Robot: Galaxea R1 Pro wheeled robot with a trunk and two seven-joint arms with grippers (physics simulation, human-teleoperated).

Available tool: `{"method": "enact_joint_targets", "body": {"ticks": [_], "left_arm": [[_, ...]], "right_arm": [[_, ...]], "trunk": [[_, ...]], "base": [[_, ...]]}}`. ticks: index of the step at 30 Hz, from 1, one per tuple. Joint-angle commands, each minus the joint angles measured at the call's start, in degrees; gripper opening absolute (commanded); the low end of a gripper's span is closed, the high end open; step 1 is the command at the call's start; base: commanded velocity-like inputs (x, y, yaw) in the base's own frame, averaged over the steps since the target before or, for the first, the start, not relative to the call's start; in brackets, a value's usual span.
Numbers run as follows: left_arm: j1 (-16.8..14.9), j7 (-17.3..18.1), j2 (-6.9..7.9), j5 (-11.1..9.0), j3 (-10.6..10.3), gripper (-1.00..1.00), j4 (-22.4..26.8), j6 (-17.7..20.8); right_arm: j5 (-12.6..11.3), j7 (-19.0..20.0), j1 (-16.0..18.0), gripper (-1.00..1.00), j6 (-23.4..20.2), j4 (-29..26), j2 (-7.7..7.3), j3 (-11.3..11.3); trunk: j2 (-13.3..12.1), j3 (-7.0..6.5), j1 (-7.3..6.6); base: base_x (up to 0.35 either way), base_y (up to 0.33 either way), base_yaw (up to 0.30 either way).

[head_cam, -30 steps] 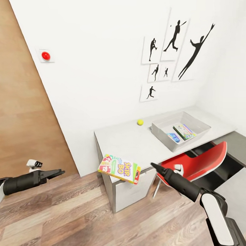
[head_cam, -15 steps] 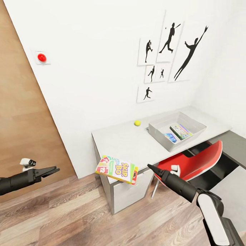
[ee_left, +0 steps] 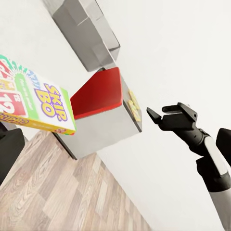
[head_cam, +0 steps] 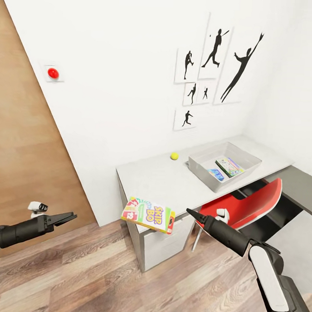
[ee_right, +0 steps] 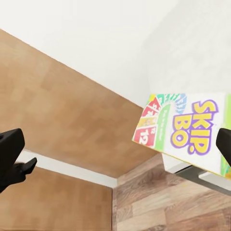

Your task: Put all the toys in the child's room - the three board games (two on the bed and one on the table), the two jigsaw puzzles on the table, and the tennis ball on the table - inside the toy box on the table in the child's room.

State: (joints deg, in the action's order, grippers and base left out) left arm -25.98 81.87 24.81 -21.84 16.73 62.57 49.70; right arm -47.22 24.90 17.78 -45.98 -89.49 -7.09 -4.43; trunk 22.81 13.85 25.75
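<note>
Right of centre in the head view: toy box (head_cam: 199, 163), light grey, flared walls, on the tabletop (head_cam: 164, 181), holding a small blue board game (head_cam: 216, 174) beside a larger bright flat one (head_cam: 230, 167). Left of it, against the wall, the tennis ball (head_cam: 174, 155). Lower centre: yellow-green-red Skip-Bo game (head_cam: 148, 214), flat, overhanging the tabletop's front edge, long axis running left to right. Right end effector (head_cam: 190, 213) wide open just beside it; left end effector (head_cam: 68, 216) at lower left, wide open, empty.
</note>
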Motion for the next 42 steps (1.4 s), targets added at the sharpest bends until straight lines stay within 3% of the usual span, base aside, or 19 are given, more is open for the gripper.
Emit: {"method": "enact_joint_targets", "body": {"ticks": [1,6,10,14,20,42], "left_arm": [[-0.04,0.14,0.01,-0.07,-0.01,1.00,0.01,0.60],[-0.04,0.13,0.04,-0.08,0.01,1.00,0.01,0.62],[-0.04,0.11,-0.01,-0.06,-0.01,1.00,0.03,0.58],[-0.04,0.11,0.00,-0.05,-0.01,1.00,0.02,0.57],[-0.04,0.13,0.04,-0.05,0.03,1.00,0.04,0.57],[-0.04,0.15,-0.04,-0.14,-0.03,1.00,0.05,0.57]], "right_arm": [[0.02,0.54,0.04,1.00,-0.42,-0.21,-0.02,-0.06],[-0.26,7.27,0.04,1.00,-1.02,-1.00,-0.48,-0.04],[-0.13,19.75,0.01,1.00,-1.68,-1.23,-0.74,-0.47],[0.30,25.55,-0.29,1.00,-1.55,-1.08,-0.84,-0.64],[1.22,27.45,-0.72,1.00,-1.29,-0.86,-0.82,-0.70],[1.60,28.18,-2.74,1.00,3.54,-0.77,-0.82,-0.76]], "trunk": [[0.11,0.11,0.03],[0.11,0.11,0.03],[0.11,0.11,0.03],[0.11,0.11,0.03],[0.11,0.08,0.03],[0.11,-1.78,0.03]], "base": [[0.000,0.000,0.000],[0.000,0.000,0.000],[0.000,0.000,0.000],[0.000,0.000,0.000],[0.000,0.000,0.000],[0.000,0.000,0.000]]}}
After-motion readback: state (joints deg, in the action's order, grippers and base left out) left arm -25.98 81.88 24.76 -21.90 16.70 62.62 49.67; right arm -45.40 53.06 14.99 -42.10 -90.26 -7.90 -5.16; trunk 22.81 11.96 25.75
